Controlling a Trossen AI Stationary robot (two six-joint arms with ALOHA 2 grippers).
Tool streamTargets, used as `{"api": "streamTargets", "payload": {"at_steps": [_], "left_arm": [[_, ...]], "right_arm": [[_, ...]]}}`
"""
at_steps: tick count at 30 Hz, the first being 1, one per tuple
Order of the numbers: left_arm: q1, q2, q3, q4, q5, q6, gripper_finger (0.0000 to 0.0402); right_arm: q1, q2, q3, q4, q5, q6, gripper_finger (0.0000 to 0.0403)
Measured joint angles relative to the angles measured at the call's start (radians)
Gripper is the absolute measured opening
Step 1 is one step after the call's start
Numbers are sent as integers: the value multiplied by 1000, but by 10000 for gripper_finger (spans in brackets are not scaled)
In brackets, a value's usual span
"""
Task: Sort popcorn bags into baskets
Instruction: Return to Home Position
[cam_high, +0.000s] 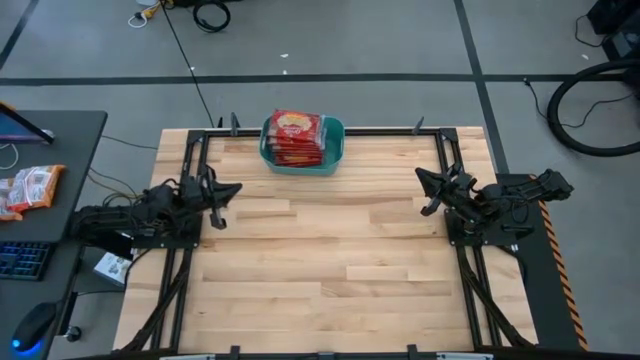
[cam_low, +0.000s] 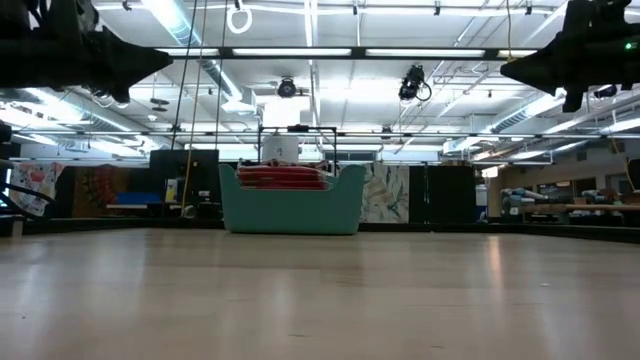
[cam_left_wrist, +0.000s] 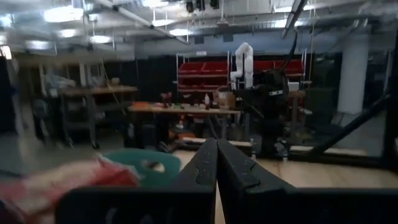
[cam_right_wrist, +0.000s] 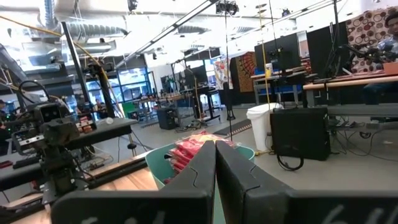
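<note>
A teal tub (cam_high: 330, 155) stands at the middle of the table's far edge, with a stack of red popcorn bags (cam_high: 296, 137) lying inside and rising above its rim; the tub (cam_low: 290, 205) and bags (cam_low: 283, 177) also show in the low view. My left gripper (cam_high: 222, 200) hovers shut above the table's left side, level with the tub's near side. My right gripper (cam_high: 428, 193) hovers shut above the right side. Both are empty. The left wrist view shows the tub (cam_left_wrist: 146, 165) and a blurred red bag (cam_left_wrist: 56, 186); the right wrist view shows the tub (cam_right_wrist: 163, 163) and bags (cam_right_wrist: 196, 149).
A paler orange-and-white packet (cam_high: 28, 187) lies on a dark side desk to the left of the table, beside a keyboard. The wooden tabletop (cam_high: 330, 270) between and in front of the arms is bare. Black frame rails run along the table's edges.
</note>
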Motion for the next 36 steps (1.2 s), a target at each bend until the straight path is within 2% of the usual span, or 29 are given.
{"api": "streamTargets", "payload": {"at_steps": [6, 36], "left_arm": [[0, 2, 0, 1, 0, -139, 8], [0, 2, 0, 3, 0, -139, 9]], "right_arm": [[0, 0, 0, 0, 0, 0, 19], [0, 0, 0, 0, 0, 0, 19]]}}
